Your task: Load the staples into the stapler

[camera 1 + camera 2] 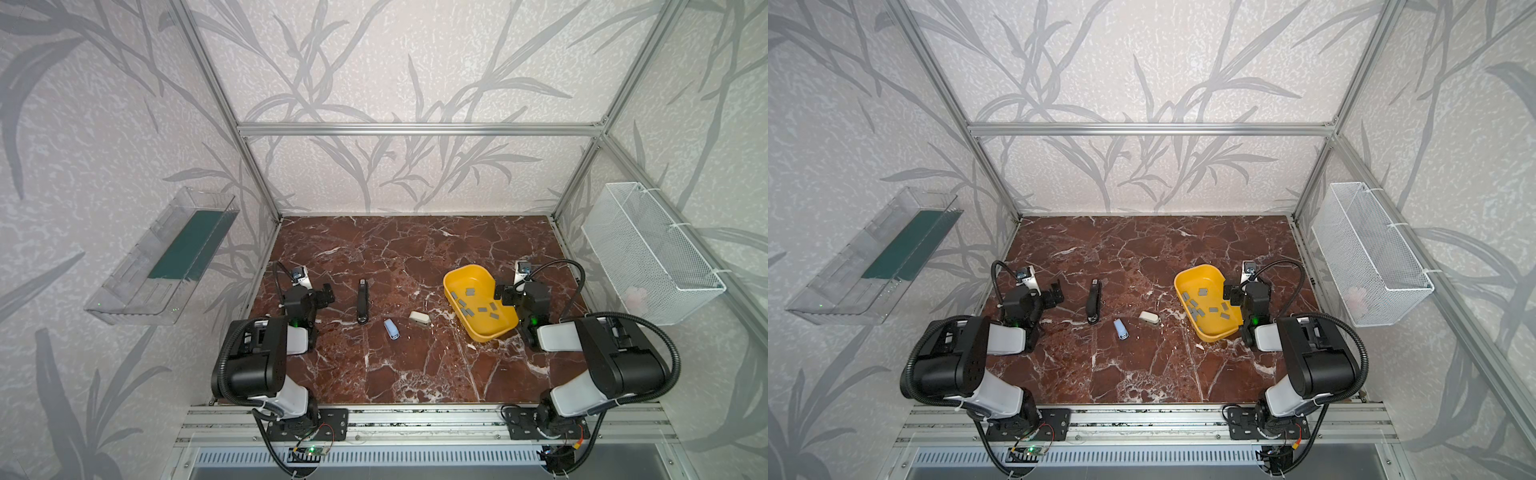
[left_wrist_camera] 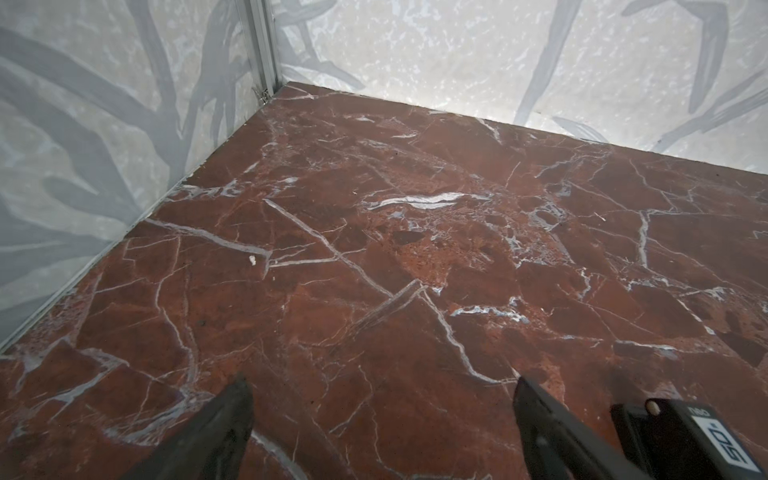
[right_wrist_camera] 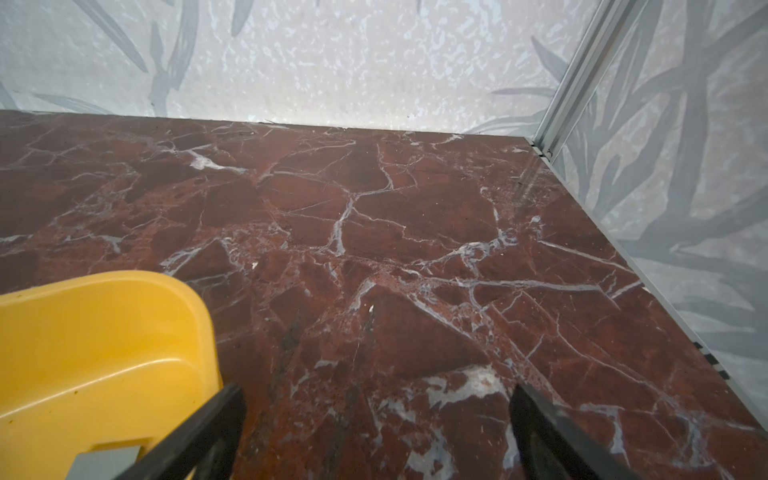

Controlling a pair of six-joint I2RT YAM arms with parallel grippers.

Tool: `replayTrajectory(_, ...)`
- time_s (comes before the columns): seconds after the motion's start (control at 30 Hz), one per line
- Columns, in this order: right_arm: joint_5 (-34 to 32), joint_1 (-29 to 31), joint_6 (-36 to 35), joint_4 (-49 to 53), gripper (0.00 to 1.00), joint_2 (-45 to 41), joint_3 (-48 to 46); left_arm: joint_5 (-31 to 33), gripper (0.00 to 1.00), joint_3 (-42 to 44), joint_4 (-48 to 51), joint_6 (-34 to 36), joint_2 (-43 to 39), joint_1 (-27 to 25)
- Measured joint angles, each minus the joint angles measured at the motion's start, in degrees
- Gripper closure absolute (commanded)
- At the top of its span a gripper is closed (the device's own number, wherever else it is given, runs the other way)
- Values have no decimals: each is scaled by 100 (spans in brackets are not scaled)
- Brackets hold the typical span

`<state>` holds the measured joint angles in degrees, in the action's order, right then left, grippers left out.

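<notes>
Several small grey staples [image 1: 471, 292] [image 1: 1203, 292] lie loose in a yellow tray [image 1: 473, 277] [image 1: 1202, 276] at the right of the red marble table. A long black stapler [image 1: 363, 301] [image 1: 1093, 301] lies left of centre, with a small blue stapler [image 1: 391, 329] and a small beige stapler [image 1: 419, 318] between it and the tray. My left gripper [image 1: 327, 292] [image 2: 382, 382] stands open and empty just left of the black stapler, whose end [image 2: 685, 440] shows beside one finger. My right gripper [image 1: 500, 291] [image 3: 377, 388] is open and empty at the tray's right rim [image 3: 104, 353].
A clear plastic bin [image 1: 166, 257] with a green floor hangs on the left wall. On the right wall hangs a white wire basket [image 1: 652, 253]. Aluminium frame posts and papered walls close in the table on three sides.
</notes>
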<state>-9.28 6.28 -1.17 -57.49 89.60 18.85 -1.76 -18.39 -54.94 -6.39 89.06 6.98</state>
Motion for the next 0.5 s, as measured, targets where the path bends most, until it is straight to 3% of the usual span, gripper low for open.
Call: replayTrajectory(0.5,142,26,-170,-7,1,83,107,-422,1,-68,-85,184,33,0)
